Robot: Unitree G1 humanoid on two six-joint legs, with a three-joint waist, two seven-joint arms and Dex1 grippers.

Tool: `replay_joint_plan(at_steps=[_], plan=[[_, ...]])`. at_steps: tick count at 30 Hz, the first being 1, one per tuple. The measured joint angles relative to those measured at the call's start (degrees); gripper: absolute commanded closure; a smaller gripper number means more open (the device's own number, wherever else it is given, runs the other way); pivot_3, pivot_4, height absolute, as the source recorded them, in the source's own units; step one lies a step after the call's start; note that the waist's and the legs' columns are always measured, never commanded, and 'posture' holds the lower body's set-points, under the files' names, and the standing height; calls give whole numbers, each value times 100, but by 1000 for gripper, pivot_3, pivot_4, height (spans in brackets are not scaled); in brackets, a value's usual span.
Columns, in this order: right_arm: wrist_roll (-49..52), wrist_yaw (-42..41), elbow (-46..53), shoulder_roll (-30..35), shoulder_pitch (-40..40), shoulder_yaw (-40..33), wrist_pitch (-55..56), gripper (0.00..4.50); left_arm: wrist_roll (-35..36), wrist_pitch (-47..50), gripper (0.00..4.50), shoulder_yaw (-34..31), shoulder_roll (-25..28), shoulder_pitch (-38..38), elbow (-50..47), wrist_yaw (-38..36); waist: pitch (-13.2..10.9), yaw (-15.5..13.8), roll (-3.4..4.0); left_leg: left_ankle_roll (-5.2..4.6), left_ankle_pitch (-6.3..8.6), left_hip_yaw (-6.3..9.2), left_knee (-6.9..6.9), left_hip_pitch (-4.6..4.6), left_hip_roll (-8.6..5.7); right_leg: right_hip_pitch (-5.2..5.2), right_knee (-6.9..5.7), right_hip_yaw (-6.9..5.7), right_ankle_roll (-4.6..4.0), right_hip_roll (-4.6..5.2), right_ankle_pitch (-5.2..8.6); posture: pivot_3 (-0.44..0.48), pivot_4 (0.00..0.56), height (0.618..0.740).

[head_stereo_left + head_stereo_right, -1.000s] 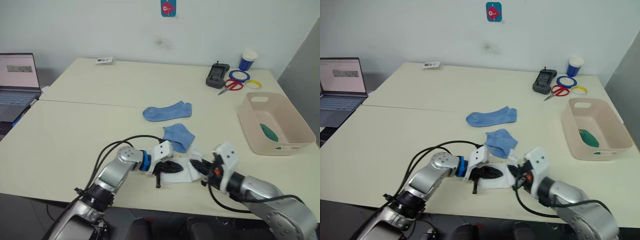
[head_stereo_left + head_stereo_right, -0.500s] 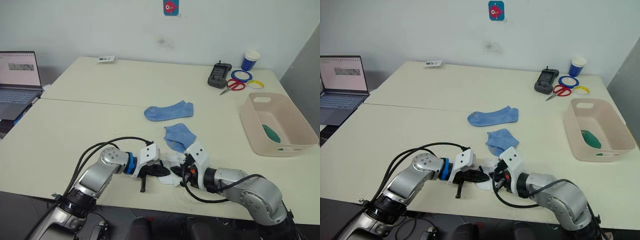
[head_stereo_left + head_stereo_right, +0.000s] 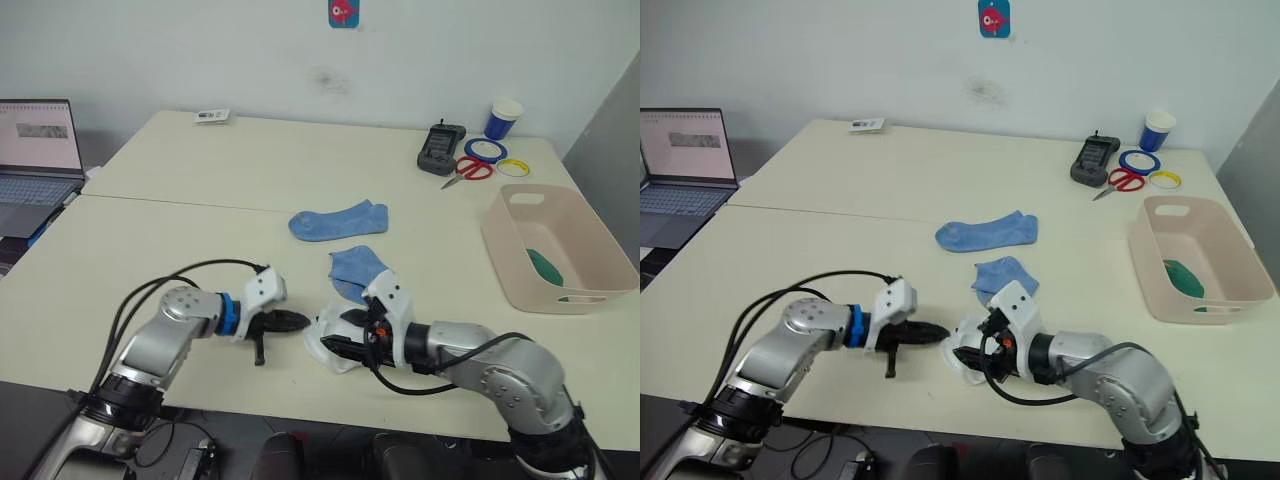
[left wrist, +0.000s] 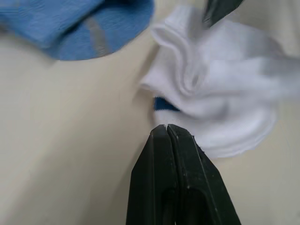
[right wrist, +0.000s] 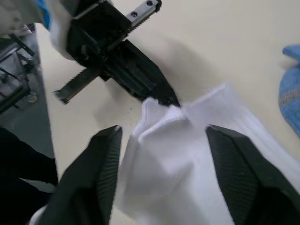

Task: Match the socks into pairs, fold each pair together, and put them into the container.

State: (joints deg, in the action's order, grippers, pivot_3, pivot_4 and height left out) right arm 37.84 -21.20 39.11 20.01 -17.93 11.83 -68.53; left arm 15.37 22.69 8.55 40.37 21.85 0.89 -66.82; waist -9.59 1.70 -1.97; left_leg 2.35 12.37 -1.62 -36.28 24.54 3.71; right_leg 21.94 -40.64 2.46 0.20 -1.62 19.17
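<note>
Right gripper (image 5: 161, 136) fingers spread around bunched soft white socks (image 3: 335, 340); left gripper (image 4: 167, 127) pressed together, empty. Close squarely before lifting toward pale pink plastic tub (image 3: 515, 255).

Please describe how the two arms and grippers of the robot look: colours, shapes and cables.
Both arms are rounded silver-grey metal tubes. Each wrist carries a white block-shaped housing. The left arm has a bright blue ring behind that housing, and black cables loop loosely along both arms. The left gripper and the right gripper each have two black fingers that taper toward the tip. In the right wrist view, a toothed black bar runs across the left gripper's base.
</note>
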Motion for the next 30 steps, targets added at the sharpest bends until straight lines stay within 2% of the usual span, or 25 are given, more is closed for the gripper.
replay_joint_plan(at_steps=[3, 5, 8, 11, 15, 20, 30], plan=[[90, -8, 190, 204, 41, -182, -32, 342, 228, 79, 4500, -224, -6, 357, 89, -92, -2, -5, -3, 0, 0, -2, -1, 16, -3, 12, 1, 0, 0, 2, 0, 0, 150, 725], [-18, 19, 207, 374, 119, -167, 36, 836, 447, 241, 4500, -248, -33, 630, 51, -268, -3, -1, -5, 1, 0, -3, -2, 21, -6, 16, 1, 1, 1, 2, 0, 0, 150, 725], [-365, 104, 118, 585, 164, -46, 270, 1899, 718, 514, 4500, -134, -69, 884, -340, -544, -4, 8, -6, 1, 0, -5, -2, 22, -7, 18, 1, 4, 1, 1, -1, 0, 150, 725], [-814, 144, -144, 654, 167, 370, 608, 3085, 707, 535, 4500, 321, -250, 930, -657, -765, -3, 29, -6, 1, 0, -5, -2, 22, -6, 21, -2, 8, 1, -7, -1, 0, 150, 725], [-1229, 121, -508, 640, 151, 842, 927, 4463, 12, -148, 4500, 1157, -580, 977, -207, -817, -4, 19, -6, 1, -1, 0, -4, 21, -8, 27, -17, 5, 0, -22, -1, 0, 150, 725], [-1246, -3, -623, 593, 218, 983, 912, 4463, -698, -843, 4500, 1429, -686, 1117, 843, -622, -4, 28, -7, 0, -1, 0, -12, 20, -7, 30, -24, 5, -2, -29, -2, 0, 150, 725], [-1393, -271, -459, 1035, 622, 938, 1218, 4463, -665, -1232, 4500, 1234, -632, 1020, 1021, -691, 0, 24, -7, 0, -1, 1, -31, 15, -1, 16, -28, 5, -1, -24, -2, 0, 150, 725]])
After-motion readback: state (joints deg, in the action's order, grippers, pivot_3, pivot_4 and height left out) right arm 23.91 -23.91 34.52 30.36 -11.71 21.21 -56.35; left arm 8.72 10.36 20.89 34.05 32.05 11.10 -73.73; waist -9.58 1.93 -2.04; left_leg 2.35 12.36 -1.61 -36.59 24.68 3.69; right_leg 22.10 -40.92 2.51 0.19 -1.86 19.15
